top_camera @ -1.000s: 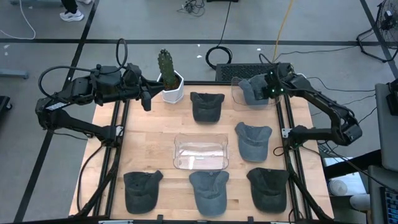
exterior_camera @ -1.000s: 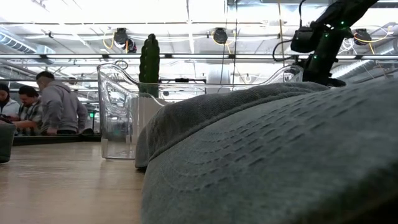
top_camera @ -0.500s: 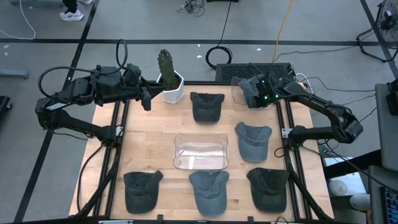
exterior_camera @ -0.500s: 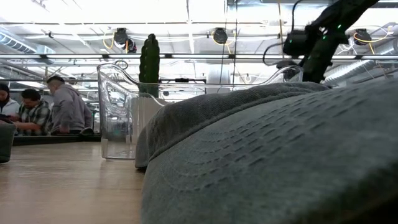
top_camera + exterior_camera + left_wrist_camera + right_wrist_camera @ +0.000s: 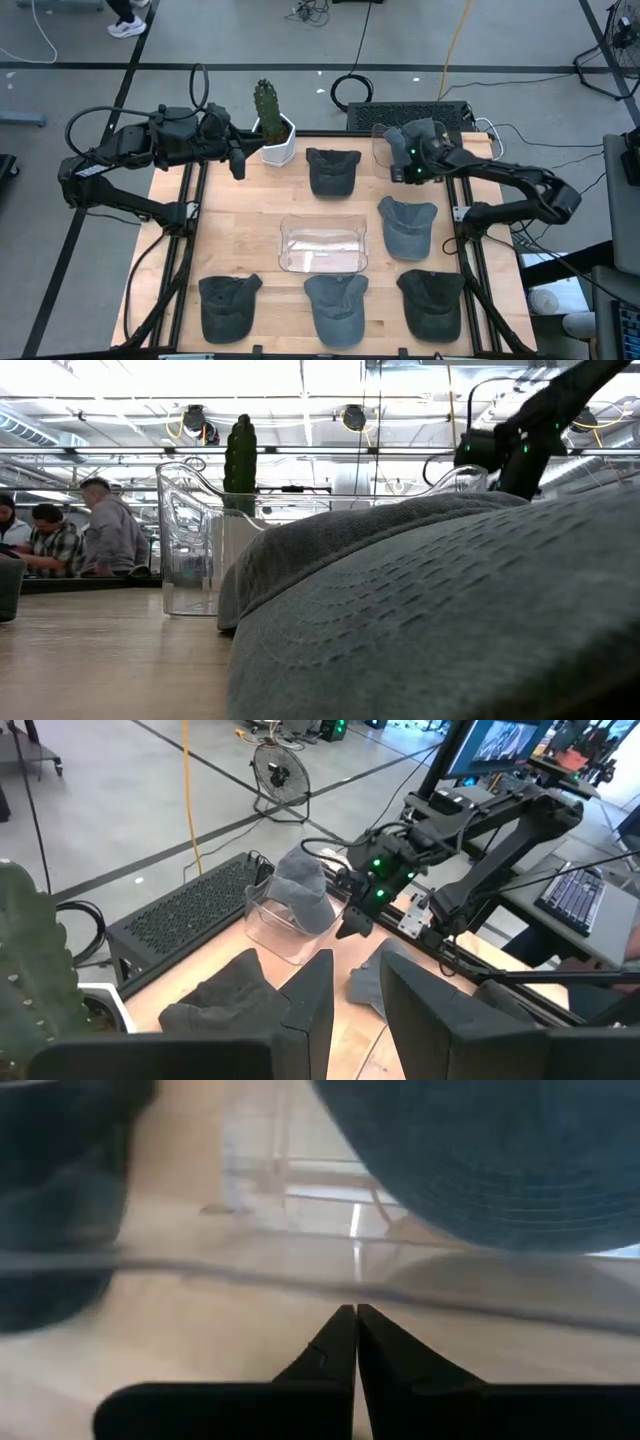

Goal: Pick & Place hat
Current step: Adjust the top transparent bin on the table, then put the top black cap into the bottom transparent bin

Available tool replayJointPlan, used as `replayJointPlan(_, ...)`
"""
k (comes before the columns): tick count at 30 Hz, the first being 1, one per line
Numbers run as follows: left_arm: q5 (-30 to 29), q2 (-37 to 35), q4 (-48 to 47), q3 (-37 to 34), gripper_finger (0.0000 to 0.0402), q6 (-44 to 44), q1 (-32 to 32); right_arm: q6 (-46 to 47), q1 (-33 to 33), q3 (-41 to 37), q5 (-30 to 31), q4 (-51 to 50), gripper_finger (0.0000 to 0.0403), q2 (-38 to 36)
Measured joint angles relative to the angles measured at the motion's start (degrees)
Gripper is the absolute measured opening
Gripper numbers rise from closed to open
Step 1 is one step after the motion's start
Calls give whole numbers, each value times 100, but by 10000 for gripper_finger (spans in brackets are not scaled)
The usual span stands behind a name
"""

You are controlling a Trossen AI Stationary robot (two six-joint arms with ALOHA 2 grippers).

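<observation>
Several grey hats lie flat on the wooden table, among them one at the far middle and one at the right. Another grey hat sits in a clear bin at the far right corner. My right gripper is shut and empty, pointing steeply down at that bin's near left side, just before its clear rim. In the left wrist view my right gripper hangs beside the bin. My left gripper waits open, high over the far left edge.
A second clear bin stands at the table's middle. A cactus in a white pot stands at the far edge next to my left gripper. Three hats lie along the near edge. People sit in the room beyond.
My right gripper has come down from above the far right bin, moving toward the table's left and near edges, and its wrist has rolled. The hat in the bin has stayed where it was.
</observation>
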Motion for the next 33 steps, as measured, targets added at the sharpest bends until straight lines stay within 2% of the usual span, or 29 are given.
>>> replayJointPlan(6,2,-2,0,0,93,-43,2,273,-121,-272,142,888,1,186)
replayJointPlan(13,4,-2,1,0,93,-159,2,379,-348,-278,237,1089,1,189)
replayJointPlan(16,16,-2,2,0,93,-171,2,336,-374,-278,149,1013,1,186)
replayJointPlan(20,185,-2,2,0,93,-174,2,108,-326,-278,-305,905,2,92)
replayJointPlan(26,429,-2,2,0,93,-64,1,77,-111,-278,-404,605,1,-493)
replayJointPlan(33,689,262,42,0,93,70,2,117,199,-276,-610,434,10,-1570)
